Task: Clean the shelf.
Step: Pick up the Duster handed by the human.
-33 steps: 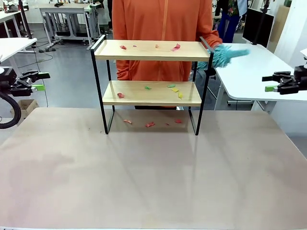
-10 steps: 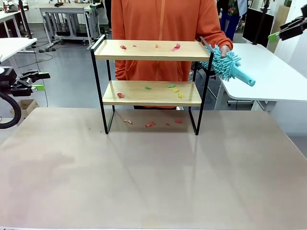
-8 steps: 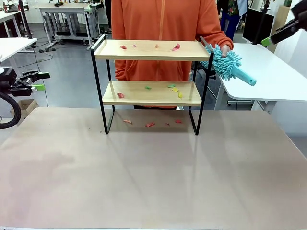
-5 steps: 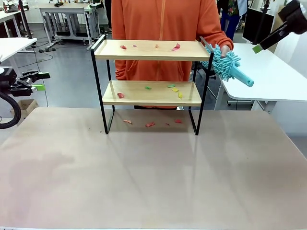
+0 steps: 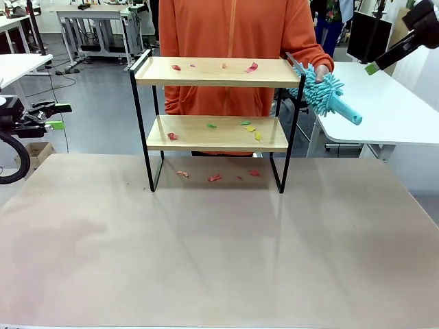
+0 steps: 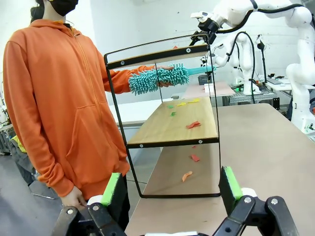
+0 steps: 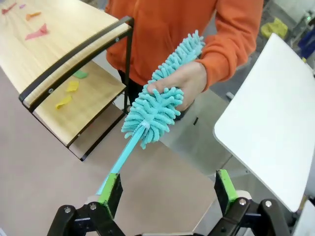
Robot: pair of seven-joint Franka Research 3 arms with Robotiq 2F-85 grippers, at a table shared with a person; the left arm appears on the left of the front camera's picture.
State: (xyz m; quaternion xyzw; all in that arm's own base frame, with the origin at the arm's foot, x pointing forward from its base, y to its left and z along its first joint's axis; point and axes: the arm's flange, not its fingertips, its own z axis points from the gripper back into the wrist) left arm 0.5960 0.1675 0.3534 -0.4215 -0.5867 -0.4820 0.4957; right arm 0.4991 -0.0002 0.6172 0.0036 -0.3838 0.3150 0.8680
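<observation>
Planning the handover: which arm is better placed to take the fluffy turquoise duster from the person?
Right. The open right gripper points at the fluffy turquoise duster, whose handle the person's hand offers toward it beside the black-framed wooden shelf. The open left gripper sits far across the shelf.

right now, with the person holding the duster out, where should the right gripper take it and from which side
Probably the bare teal handle, not the fluffy head, which the person's hand wraps. The handle juts free toward the right gripper, whose jaws stand open, so come from that free end and close across the thin rod, clear of the hand.
</observation>
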